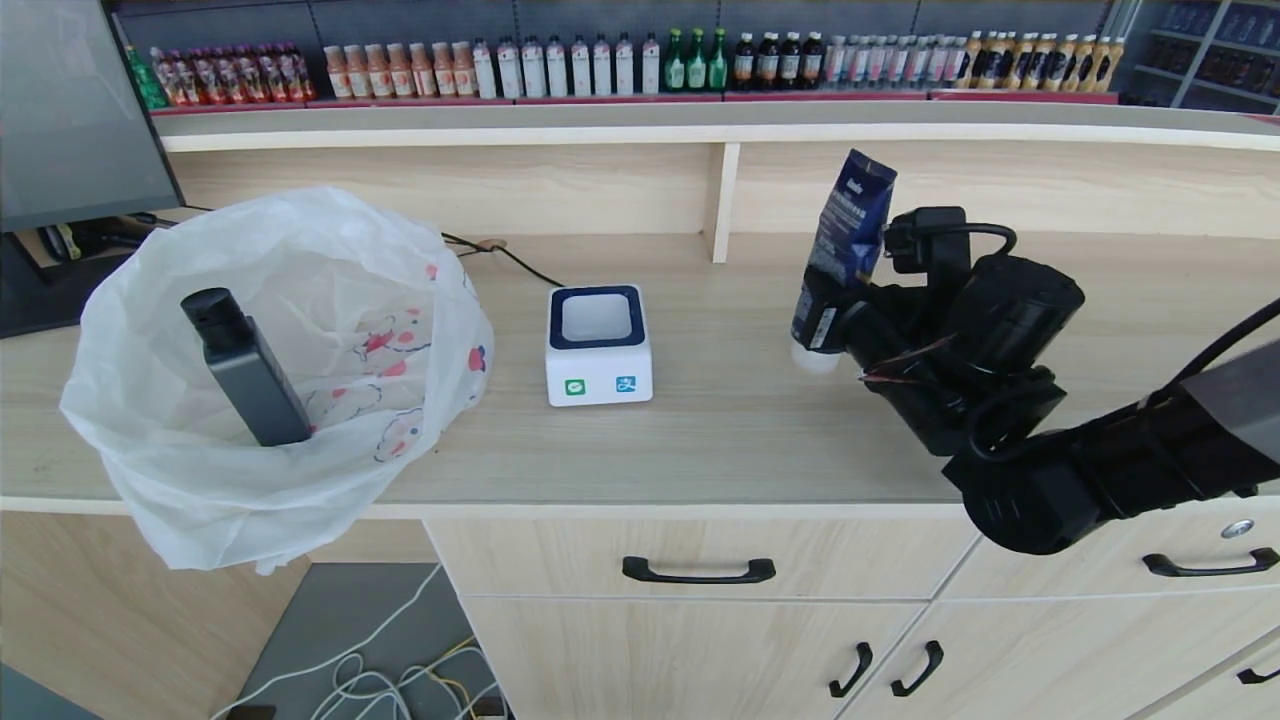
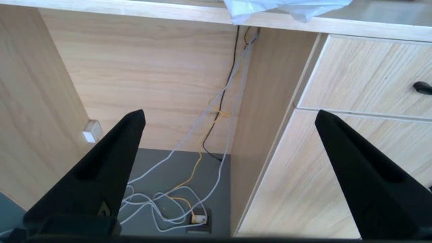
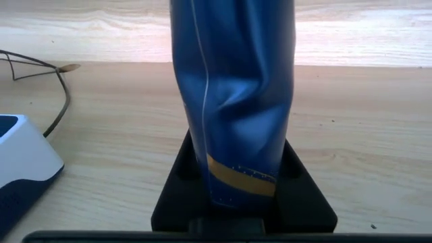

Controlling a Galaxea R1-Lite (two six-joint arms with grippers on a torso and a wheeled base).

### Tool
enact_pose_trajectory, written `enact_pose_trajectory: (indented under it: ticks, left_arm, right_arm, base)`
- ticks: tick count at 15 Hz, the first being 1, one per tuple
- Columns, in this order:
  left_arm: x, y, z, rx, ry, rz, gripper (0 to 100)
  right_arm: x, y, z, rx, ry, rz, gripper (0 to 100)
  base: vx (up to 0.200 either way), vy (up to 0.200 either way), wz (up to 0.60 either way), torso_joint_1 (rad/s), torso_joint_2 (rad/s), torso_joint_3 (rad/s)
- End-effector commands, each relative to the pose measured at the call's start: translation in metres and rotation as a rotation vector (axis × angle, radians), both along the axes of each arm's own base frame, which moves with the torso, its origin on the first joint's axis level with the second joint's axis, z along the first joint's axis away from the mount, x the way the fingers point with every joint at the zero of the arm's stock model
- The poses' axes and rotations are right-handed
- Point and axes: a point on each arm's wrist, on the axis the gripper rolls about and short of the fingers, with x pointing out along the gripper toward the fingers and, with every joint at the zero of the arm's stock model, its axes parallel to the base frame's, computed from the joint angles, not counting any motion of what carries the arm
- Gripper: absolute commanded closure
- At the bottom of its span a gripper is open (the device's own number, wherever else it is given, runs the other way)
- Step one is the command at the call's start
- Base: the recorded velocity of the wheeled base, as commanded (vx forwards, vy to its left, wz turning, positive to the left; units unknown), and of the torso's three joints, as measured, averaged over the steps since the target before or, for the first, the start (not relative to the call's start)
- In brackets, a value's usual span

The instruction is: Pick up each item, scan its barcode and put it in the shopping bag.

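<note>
My right gripper (image 1: 840, 325) is shut on a dark blue tube (image 1: 840, 255), which stands cap down just above the counter, right of the scanner. In the right wrist view the blue tube (image 3: 233, 94) is squeezed between the black fingers (image 3: 179, 172). The white scanner (image 1: 598, 345) with its blue-rimmed window sits mid-counter. At the counter's left end, the white shopping bag (image 1: 400, 330) holds a grey bottle (image 1: 245, 368) leaning inside it. My left gripper (image 2: 226, 185) hangs open below the counter, facing the cabinet recess.
A wooden divider (image 1: 722, 200) rises behind the scanner. A black cable (image 1: 500, 252) trails from the bag toward the scanner. A monitor (image 1: 70, 110) stands at the far left. Drawers with black handles (image 1: 698, 572) lie below. Loose cables (image 2: 175, 196) cover the floor.
</note>
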Motion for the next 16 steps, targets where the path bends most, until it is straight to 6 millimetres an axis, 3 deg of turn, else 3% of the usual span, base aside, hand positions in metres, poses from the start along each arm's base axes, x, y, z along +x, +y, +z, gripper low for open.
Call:
enact_pose_trajectory:
  ticks: [1, 7, 14, 16]
  left_arm:
    - [0.0, 0.0, 0.0, -0.001, 0.0, -0.001, 0]
    - [0.0, 0.0, 0.0, -0.001, 0.0, 0.0, 0]
    - [0.0, 0.0, 0.0, -0.001, 0.0, 0.0, 0]
    - [0.0, 0.0, 0.0, -0.001, 0.0, 0.0, 0]
  right_arm:
    - [-0.012, -0.007, 0.024, 0.029, -0.063, -0.006, 100]
    - [-0.052, -0.027, 0.064, 0.058, -0.139, -0.019, 100]
    - [-0.118, -0.056, 0.05, 0.029, -0.079, -0.008, 100]
    - [-0.141, -0.066, 0.037, 0.004, -0.043, 0.04, 100]
  base:
    - [0.0, 0.0, 0.0, 0.0, 0.0, 0.0]
    - [0.0, 0.0, 0.0, 0.0, 0.0, 0.0]
    - [0.0, 0.0, 0.0, 0.0, 0.0, 0.0]
    - [0.0, 0.0, 0.0, 0.0, 0.0, 0.0]
